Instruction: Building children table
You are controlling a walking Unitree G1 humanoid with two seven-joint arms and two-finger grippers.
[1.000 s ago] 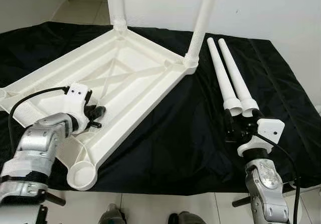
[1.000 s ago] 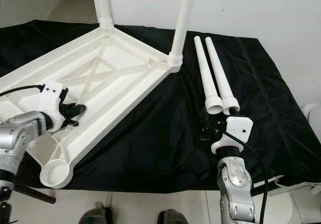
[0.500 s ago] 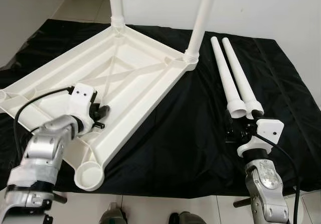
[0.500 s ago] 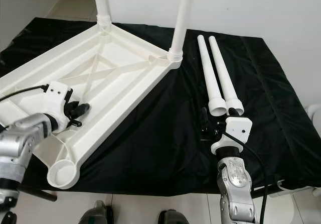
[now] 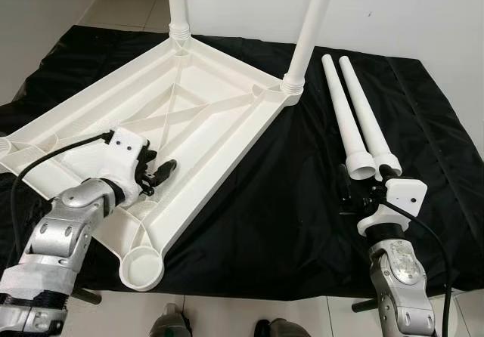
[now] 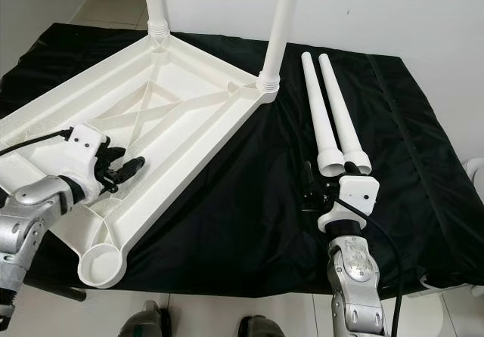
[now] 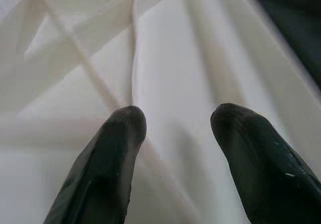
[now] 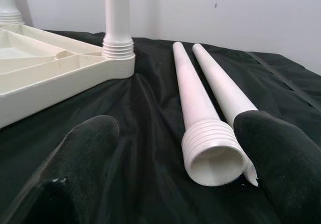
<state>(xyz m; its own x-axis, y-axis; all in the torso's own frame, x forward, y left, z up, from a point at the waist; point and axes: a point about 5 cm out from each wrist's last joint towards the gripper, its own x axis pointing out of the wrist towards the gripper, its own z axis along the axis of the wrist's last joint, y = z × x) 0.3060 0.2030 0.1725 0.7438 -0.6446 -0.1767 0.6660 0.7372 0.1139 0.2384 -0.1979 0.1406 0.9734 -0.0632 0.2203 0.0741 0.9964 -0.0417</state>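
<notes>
Both fitted legs ran off the top edge; left tool and right tool gaped, released, no readable writing.

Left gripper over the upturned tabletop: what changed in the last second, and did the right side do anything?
The left gripper, fingers open, has reached further in over the ribbed underside of the tabletop, holding nothing. The camera shifted too. The right gripper stays open just short of the two loose legs on the black cloth, not gripping them. The two fitted legs still stand upright in their corners.
</notes>
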